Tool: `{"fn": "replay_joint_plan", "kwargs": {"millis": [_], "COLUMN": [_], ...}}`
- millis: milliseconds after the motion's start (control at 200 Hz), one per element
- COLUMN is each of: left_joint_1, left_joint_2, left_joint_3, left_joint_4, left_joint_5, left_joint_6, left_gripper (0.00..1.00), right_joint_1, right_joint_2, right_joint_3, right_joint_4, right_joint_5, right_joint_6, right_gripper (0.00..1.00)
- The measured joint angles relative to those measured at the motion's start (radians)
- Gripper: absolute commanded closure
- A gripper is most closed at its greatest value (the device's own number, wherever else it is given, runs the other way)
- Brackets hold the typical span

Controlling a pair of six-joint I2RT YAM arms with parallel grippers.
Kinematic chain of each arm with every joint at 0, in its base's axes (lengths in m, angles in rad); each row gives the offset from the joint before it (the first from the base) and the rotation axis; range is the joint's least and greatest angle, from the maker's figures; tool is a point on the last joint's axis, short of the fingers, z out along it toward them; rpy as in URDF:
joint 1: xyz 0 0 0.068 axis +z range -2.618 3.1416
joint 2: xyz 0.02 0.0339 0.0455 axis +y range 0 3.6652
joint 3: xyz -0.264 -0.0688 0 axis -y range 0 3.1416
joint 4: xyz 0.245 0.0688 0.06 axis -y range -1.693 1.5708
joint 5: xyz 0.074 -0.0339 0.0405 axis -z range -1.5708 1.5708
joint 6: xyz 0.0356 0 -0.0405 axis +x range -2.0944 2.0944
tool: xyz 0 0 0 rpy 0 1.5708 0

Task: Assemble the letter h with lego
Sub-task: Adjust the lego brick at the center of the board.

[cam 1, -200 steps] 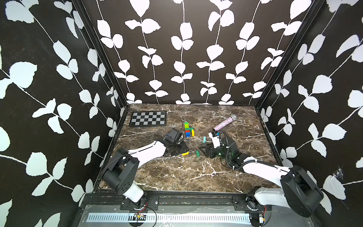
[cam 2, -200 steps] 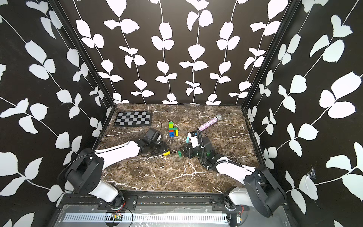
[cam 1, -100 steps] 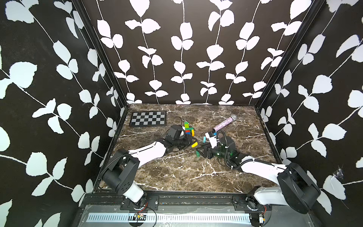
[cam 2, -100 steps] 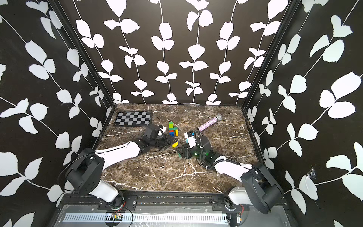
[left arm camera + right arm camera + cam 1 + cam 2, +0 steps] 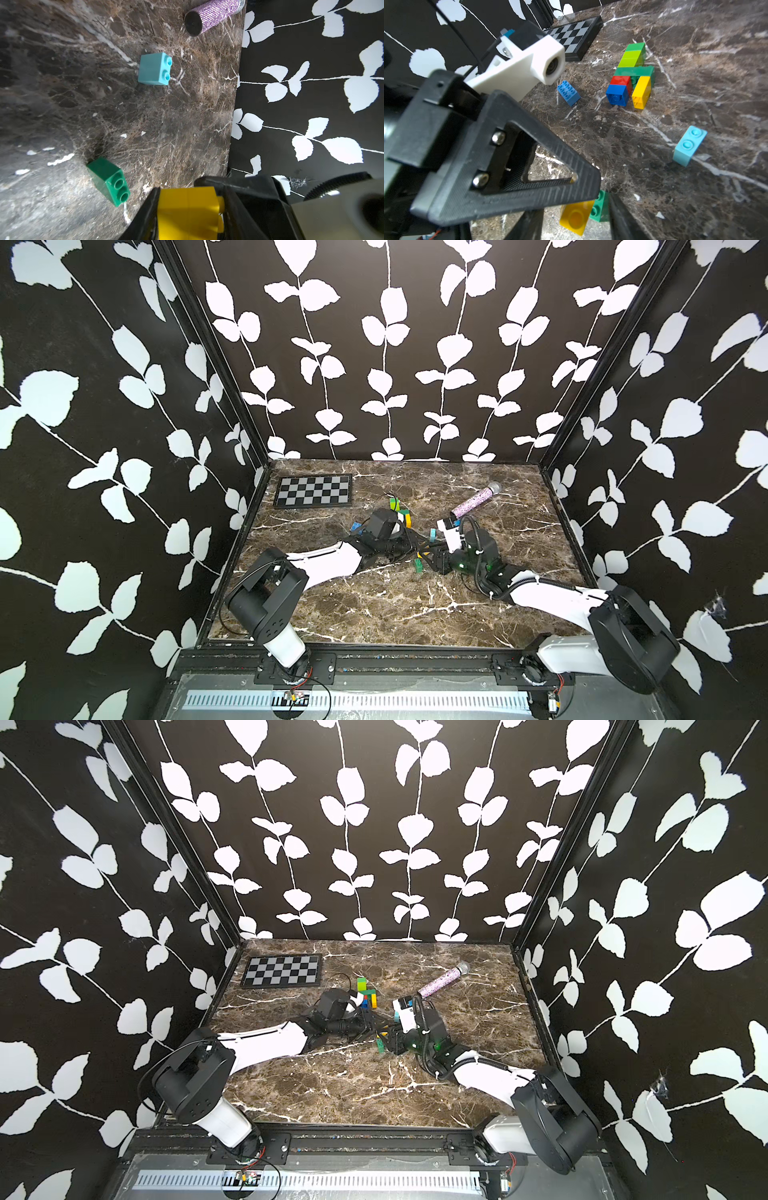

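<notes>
My left gripper (image 5: 187, 197) is shut on a yellow lego brick (image 5: 187, 212) and holds it well above the table. My right gripper (image 5: 575, 207) faces it, jaws open on either side of that yellow brick (image 5: 576, 216), with a dark green brick (image 5: 600, 207) lying on the table below. In both top views the two grippers meet mid-table by the dark green brick (image 5: 419, 565) (image 5: 381, 1045). A joined lego piece (image 5: 633, 70) of lime, green, red, blue and yellow bricks lies further back.
A light blue brick (image 5: 688, 145) (image 5: 154, 69) lies loose near the grippers, and a blue brick (image 5: 568, 93) lies beside the joined piece. The glittery purple microphone (image 5: 476, 501) lies at the back right. The chequered board (image 5: 313, 490) sits at the back left.
My left gripper has carried the yellow brick to the right, up to the right gripper. The right gripper has shifted slightly left and its jaws have narrowed.
</notes>
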State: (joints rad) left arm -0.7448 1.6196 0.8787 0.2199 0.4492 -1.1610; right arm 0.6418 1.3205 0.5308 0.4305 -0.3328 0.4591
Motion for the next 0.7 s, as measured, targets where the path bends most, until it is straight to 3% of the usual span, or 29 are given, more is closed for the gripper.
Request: {"fn": "replay_joint_plan", "kwargs": {"millis": [195,440,505,700], "left_joint_1": [-0.011,-0.014,-0.014,-0.006], "left_joint_2": [0.016,0.032,0.032,0.025], "left_joint_3": [0.002,0.003,0.003,0.004], "left_joint_4": [0.042,0.072,0.071,0.029], "left_joint_5": [0.005,0.006,0.006,0.008], "left_joint_6": [-0.024,-0.024,-0.02,0.019], "left_gripper": [0.73,0.69,0.58,0.05], "right_joint_1": [0.001,-0.001,0.0,0.004], "right_joint_2": [0.0,-0.001,-0.002,-0.005], "right_joint_3": [0.0,-0.001,-0.001,-0.001], "right_joint_4": [-0.002,-0.025,-0.026,-0.038], "right_joint_5": [0.015,0.058,0.067,0.112], "right_joint_6": [0.002,0.029,0.031,0.009], "right_gripper": [0.69,0.98,1.0,1.0]}}
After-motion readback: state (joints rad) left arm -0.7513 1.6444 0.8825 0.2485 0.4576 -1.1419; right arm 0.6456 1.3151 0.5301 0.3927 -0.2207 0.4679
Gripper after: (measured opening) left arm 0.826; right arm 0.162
